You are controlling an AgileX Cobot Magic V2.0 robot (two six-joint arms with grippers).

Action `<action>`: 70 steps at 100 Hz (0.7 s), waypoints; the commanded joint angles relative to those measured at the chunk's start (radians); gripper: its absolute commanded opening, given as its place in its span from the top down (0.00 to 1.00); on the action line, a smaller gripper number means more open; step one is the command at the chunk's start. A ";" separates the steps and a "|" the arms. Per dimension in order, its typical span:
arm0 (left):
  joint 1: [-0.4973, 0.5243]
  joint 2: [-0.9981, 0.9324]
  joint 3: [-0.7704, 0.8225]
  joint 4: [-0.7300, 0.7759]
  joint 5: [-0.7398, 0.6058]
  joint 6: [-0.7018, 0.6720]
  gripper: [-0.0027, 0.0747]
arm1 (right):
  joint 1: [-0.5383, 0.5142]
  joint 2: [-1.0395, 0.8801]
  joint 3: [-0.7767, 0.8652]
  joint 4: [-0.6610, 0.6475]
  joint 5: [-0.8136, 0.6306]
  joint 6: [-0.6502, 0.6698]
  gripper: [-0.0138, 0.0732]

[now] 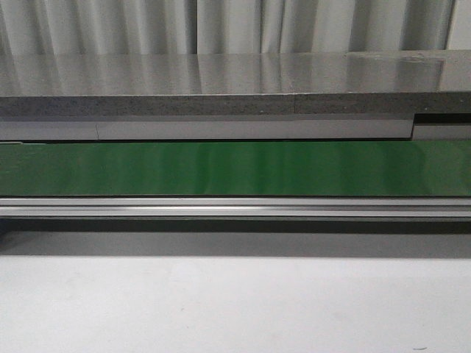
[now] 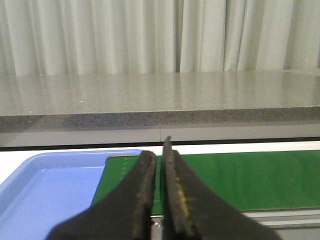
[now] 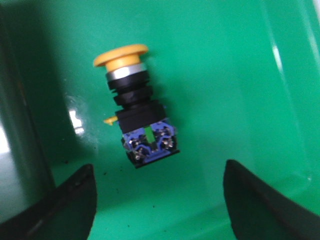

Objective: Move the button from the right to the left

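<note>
Right gripper (image 3: 157,200) spread wide over button (image 3: 137,107) — lying in green bin (image 3: 225,75).

The front camera is looking forward, low over the table (image 1: 235,309), at the green belt (image 1: 235,168). The left wrist camera is facing the same belt (image 2: 250,180) and curtain (image 2: 100,35). The right wrist camera is peering straight down, close, into a green bin (image 3: 225,75).

Button (image 3: 136,107): glossy yellow plastic cap, metal collar, matt black body. Green bin (image 3: 225,75) glossy plastic. Counter (image 1: 221,81) polished speckled stone.
</note>
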 commanded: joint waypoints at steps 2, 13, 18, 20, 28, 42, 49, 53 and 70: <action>-0.009 -0.037 0.041 -0.009 -0.089 -0.009 0.96 | -0.005 -0.014 -0.033 -0.022 -0.055 -0.027 0.26; -0.009 -0.037 0.041 -0.009 -0.089 -0.009 0.96 | -0.005 -0.007 -0.033 -0.024 -0.091 -0.035 0.26; -0.009 -0.037 0.041 -0.009 -0.089 -0.009 0.96 | -0.012 -0.007 -0.033 -0.024 -0.110 -0.036 0.26; -0.009 -0.037 0.041 -0.009 -0.089 -0.009 0.96 | -0.013 -0.007 -0.033 -0.024 -0.117 -0.036 0.26; -0.009 -0.037 0.041 -0.009 -0.089 -0.009 0.96 | -0.029 -0.006 -0.033 -0.024 -0.140 -0.036 0.26; -0.009 -0.037 0.041 -0.009 -0.089 -0.009 0.96 | -0.050 0.008 -0.033 -0.024 -0.156 -0.036 0.26; -0.009 -0.037 0.041 -0.009 -0.089 -0.009 0.96 | -0.050 0.016 -0.033 -0.022 -0.164 -0.036 0.26; -0.009 -0.037 0.041 -0.009 -0.089 -0.009 0.96 | -0.050 0.022 -0.033 -0.020 -0.169 -0.036 0.26; -0.009 -0.037 0.041 -0.009 -0.089 -0.009 0.96 | -0.050 0.046 -0.033 -0.019 -0.188 -0.038 0.26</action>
